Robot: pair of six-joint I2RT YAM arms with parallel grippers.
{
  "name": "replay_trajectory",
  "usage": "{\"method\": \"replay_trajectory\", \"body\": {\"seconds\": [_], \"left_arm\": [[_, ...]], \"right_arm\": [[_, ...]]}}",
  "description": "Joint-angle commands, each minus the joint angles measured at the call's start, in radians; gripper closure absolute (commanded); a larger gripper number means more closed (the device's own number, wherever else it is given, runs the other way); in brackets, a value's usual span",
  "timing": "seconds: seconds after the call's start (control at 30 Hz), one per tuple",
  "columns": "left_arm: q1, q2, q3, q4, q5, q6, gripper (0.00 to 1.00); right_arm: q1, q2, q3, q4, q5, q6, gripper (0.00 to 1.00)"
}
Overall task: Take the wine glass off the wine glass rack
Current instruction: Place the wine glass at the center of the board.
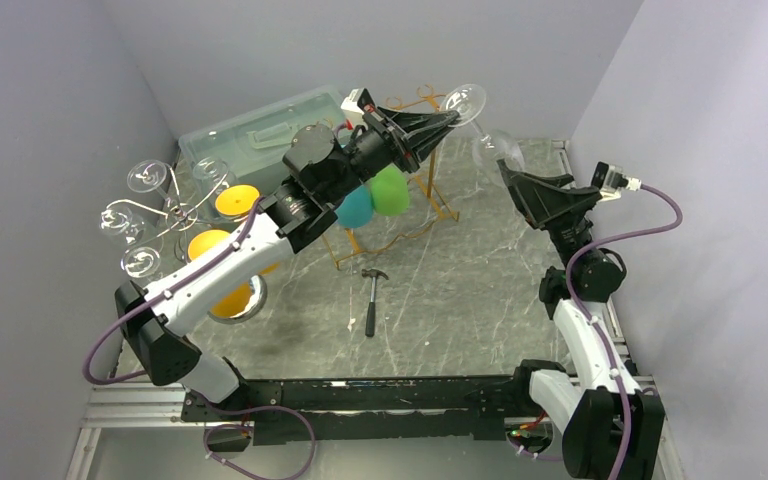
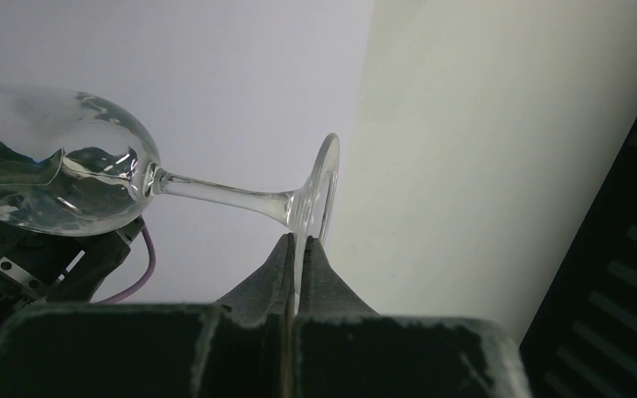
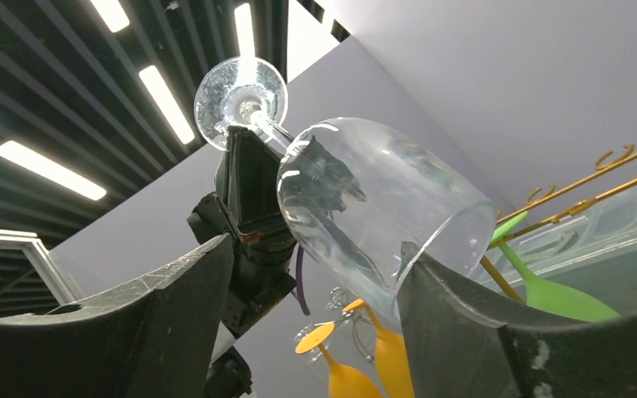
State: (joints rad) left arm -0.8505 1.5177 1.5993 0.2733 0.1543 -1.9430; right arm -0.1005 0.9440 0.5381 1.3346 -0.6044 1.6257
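grey wall [image 2: 216, 66], wine glass [image 2: 207, 191] sideways, bowl rightward

The wine glass [image 3: 381, 224], clear, with a long stem, is being held tilted in the air off the rack, over the far right of the bench. Its round foot is being pinched at the rim by the closed left pincer [image 2: 300, 240], foot up and far, bowl lower and nearer. The bowl is being straddled by the right pincer [image 3: 315, 249], whose fingers are standing apart. The wine glass rack [image 1: 447, 205], a gold wire frame, is standing just left of the glass.
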Motion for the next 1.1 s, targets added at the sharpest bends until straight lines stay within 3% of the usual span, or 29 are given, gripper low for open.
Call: {"method": "replay_trajectory", "body": {"seconds": [0.0,0.23,0.4,0.57,0.67,0.83,1.07], "left_arm": [[-0.015,-0.028,0.004,0.003,0.014,-0.025,1.00],[-0.022,-0.024,0.002,0.007,0.010,-0.022,0.98],[-0.026,-0.024,-0.012,0.015,-0.001,-0.021,0.91],[-0.027,-0.026,-0.032,0.026,-0.015,-0.015,0.81],[-0.028,-0.035,-0.052,0.028,-0.023,-0.007,0.69],[-0.021,-0.073,-0.110,-0.001,-0.060,0.029,0.44],[0.020,-0.152,-0.166,-0.111,-0.096,0.193,0.08]], "right_arm": [[0.016,-0.011,0.083,0.139,0.007,-0.016,0.33],[0.024,-0.017,0.106,0.111,0.001,-0.037,0.65],[0.024,-0.039,0.104,0.079,0.005,-0.059,0.98],[0.024,-0.074,0.102,0.018,0.015,-0.095,1.00],[0.024,-0.122,0.106,-0.079,0.025,-0.148,1.00],[0.024,-0.235,0.145,-0.405,0.052,-0.314,1.00],[0.023,-0.342,0.250,-0.802,0.100,-0.506,1.00]]}}
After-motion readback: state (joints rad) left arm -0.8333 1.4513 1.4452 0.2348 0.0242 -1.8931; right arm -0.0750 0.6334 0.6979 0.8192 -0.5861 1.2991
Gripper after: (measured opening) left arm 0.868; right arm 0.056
